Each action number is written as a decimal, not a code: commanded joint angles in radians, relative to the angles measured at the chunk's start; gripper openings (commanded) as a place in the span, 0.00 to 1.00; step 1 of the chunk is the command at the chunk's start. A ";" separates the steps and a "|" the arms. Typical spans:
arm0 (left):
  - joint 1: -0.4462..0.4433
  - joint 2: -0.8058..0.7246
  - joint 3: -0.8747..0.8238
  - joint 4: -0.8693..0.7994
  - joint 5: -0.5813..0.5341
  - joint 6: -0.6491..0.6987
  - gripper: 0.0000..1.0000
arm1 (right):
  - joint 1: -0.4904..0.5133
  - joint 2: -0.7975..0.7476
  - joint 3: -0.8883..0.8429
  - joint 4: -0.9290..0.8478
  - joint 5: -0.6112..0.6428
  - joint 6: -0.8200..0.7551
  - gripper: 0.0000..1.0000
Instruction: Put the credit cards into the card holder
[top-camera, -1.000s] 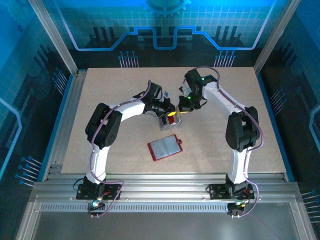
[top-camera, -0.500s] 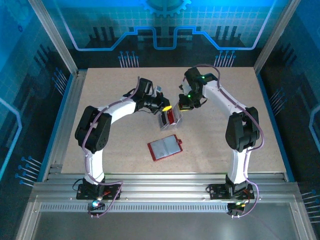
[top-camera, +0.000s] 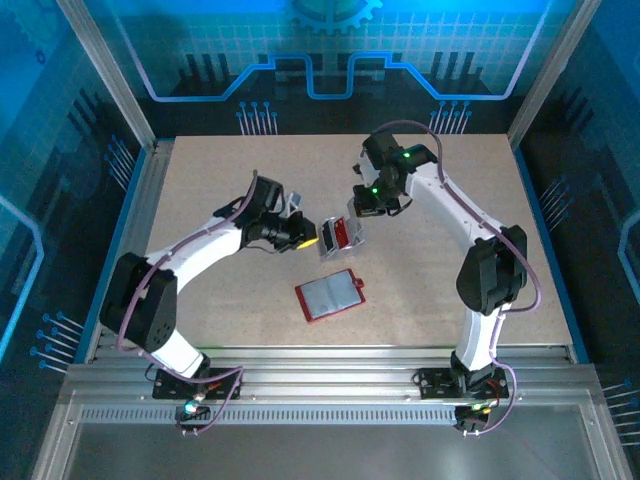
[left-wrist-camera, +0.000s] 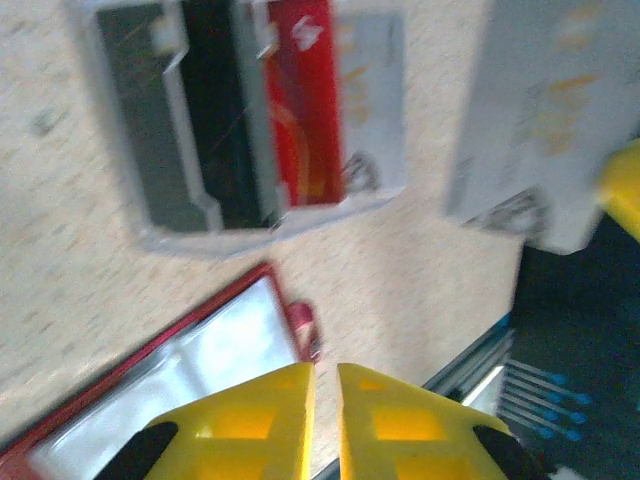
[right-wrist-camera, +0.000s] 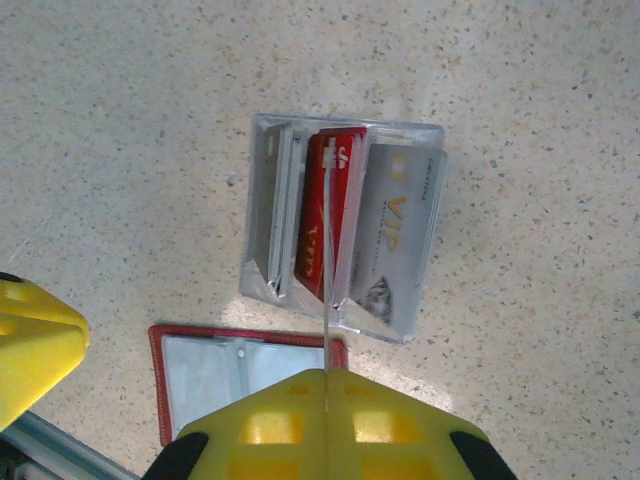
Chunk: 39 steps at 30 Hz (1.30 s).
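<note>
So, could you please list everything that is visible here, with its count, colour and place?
table: one, beige speckled, under everything.
tray: one, clear-silvery, mid-table between the two end effectors.
credit cards: several in the tray, dark, red and pale; exact count unclear.
held card: one, pale grey, in the right end effector.
card holder: one, red with grey-clear sleeves, lying open, nearer the arm bases than the tray.
arms: two, white and black, left and right.
left end effector: yellow fingers, narrow gap, empty, left of the tray.
right end effector: yellow fingers, shut on the held card, above the tray.
</note>
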 joint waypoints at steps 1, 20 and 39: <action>-0.028 -0.072 -0.087 -0.125 -0.081 0.092 0.19 | 0.036 -0.069 0.004 -0.019 0.026 0.000 0.00; -0.251 -0.006 -0.174 -0.202 -0.410 0.063 0.43 | 0.163 -0.330 -0.620 0.432 -0.246 0.083 0.00; -0.300 0.092 -0.223 -0.166 -0.518 -0.006 0.40 | 0.147 -0.279 -0.823 0.714 -0.335 0.115 0.00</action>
